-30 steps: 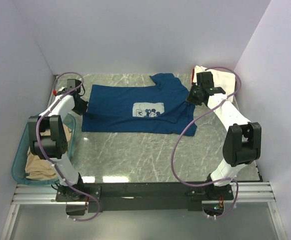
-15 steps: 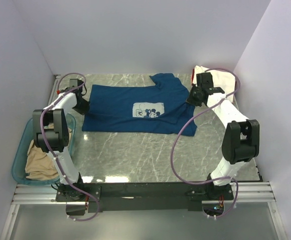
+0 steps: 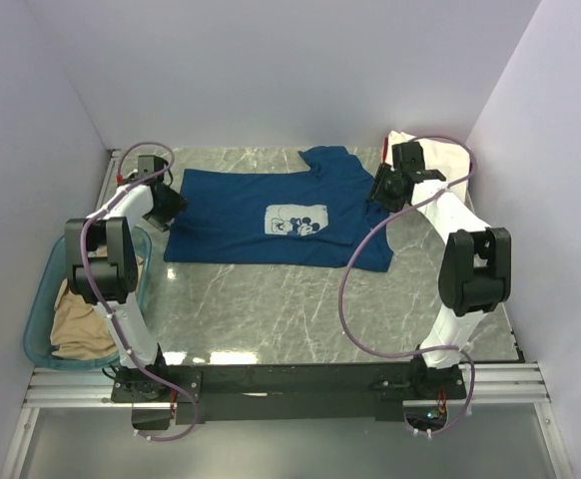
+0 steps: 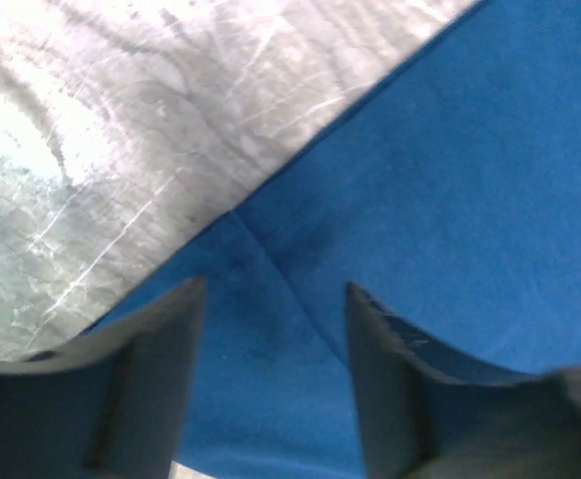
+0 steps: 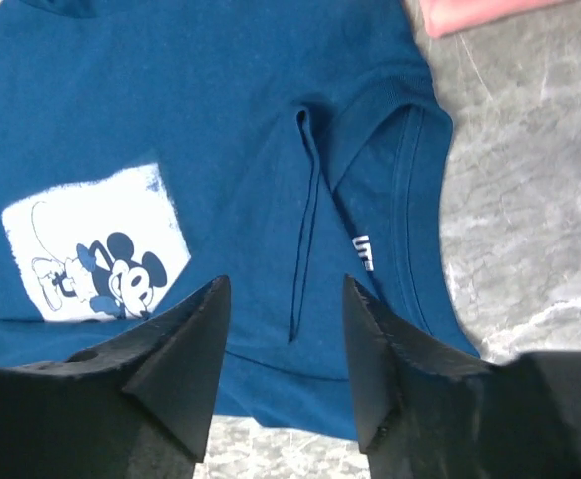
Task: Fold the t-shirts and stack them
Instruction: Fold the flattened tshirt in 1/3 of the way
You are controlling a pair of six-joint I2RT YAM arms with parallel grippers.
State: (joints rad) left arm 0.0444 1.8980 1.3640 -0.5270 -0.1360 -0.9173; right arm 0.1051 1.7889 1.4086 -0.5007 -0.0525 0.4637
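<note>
The navy blue t-shirt [image 3: 271, 215] lies spread across the back middle of the table, its pale mouse print [image 3: 296, 220] facing up. My left gripper [image 3: 169, 206] hovers at the shirt's left edge. In the left wrist view this gripper [image 4: 274, 287] is open, with blue cloth [image 4: 450, 200] lying below the gap. My right gripper [image 3: 382, 190] is over the shirt's right end. It is open too [image 5: 286, 284], above the collar [image 5: 410, 200] and beside the print [image 5: 96, 244]. Neither grips the cloth.
Cream and red t-shirts [image 3: 440, 160] lie at the back right corner, and a pink-red edge [image 5: 470, 10] shows there in the right wrist view. A teal tub [image 3: 39, 329] at the near left holds a tan shirt [image 3: 79, 324]. White walls close in three sides.
Both grippers have gone from shut to open, letting go of the navy shirt's ends. The shirt's right side has settled flatter on the table.
</note>
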